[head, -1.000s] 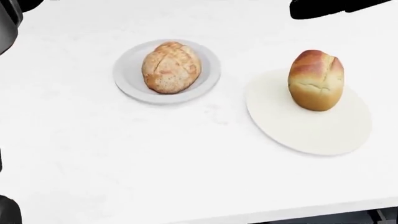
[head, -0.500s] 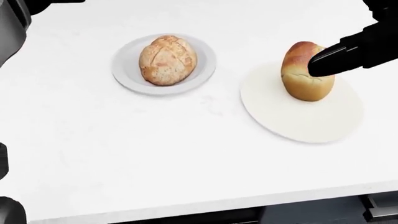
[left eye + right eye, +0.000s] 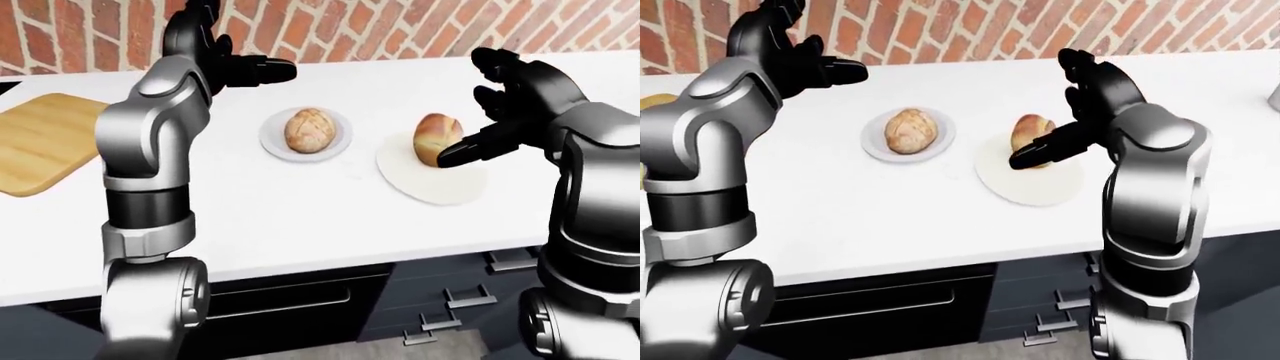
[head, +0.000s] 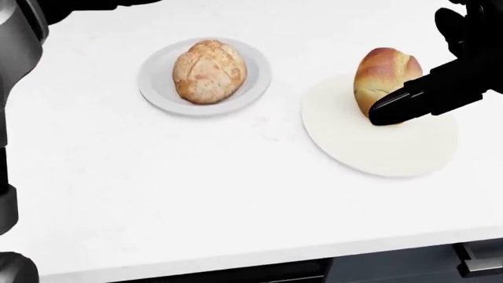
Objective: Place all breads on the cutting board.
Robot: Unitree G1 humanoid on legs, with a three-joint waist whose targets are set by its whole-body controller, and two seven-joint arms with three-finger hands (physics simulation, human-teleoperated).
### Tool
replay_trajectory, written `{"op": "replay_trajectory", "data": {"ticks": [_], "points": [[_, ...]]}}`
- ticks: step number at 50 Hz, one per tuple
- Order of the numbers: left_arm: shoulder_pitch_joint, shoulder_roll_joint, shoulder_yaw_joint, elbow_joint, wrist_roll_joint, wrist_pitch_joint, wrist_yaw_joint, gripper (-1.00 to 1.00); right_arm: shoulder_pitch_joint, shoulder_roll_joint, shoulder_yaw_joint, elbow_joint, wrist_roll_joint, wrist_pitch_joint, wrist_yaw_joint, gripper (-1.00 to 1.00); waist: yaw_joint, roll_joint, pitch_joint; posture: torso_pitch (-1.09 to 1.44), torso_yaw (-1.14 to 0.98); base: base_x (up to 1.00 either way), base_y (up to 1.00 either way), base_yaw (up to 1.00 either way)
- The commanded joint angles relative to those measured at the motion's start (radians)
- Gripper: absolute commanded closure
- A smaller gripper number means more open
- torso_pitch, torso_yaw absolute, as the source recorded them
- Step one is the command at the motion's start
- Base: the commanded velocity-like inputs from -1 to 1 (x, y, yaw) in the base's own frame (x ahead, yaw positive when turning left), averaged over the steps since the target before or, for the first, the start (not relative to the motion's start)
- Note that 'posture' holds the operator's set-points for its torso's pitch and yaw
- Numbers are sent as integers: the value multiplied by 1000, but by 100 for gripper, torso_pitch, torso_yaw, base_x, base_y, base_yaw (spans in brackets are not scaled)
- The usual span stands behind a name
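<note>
A round seeded loaf [image 4: 208, 71] lies on a small grey plate [image 4: 157, 88] at the upper left of the head view. To its right a golden bread roll [image 4: 385, 71] stands on a flat cream plate [image 4: 393, 153]. My right hand [image 3: 465, 112] is open beside the roll: one finger [image 4: 401, 106] reaches across its lower right side, the others spread above it. My left hand [image 3: 250, 67] is open and raised above the counter, up and left of the loaf. The wooden cutting board [image 3: 45, 139] lies bare at the far left of the left-eye view.
The white counter [image 4: 196, 194] runs against a brick wall [image 3: 400, 30]. Dark drawers with handles [image 3: 470, 296] sit under the counter's near edge. My left arm [image 3: 150, 150] stands between the board and the loaf.
My right hand has come down from the top right of the head view and now has a finger across the roll. Both breads stay on their plates; the view shifted slightly.
</note>
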Motion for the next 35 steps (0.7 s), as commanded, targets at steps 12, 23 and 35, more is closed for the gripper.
{"op": "replay_trajectory", "data": {"ticks": [12, 23, 35], "points": [[-33, 15, 10, -27, 0, -37, -4, -100, 20, 49, 1, 51, -95, -171, -30, -100, -3, 0, -36, 0, 0, 0, 0, 0], [-41, 9, 8, -20, 0, -40, -3, -100, 46, 85, 2, 78, -152, -229, -18, -100, -4, 1, -36, 0, 0, 0, 0, 0], [-35, 5, 5, -21, 1, -46, -3, -100, 76, 112, -6, 98, -179, -279, -25, -100, -4, 2, -34, 0, 0, 0, 0, 0]]}}
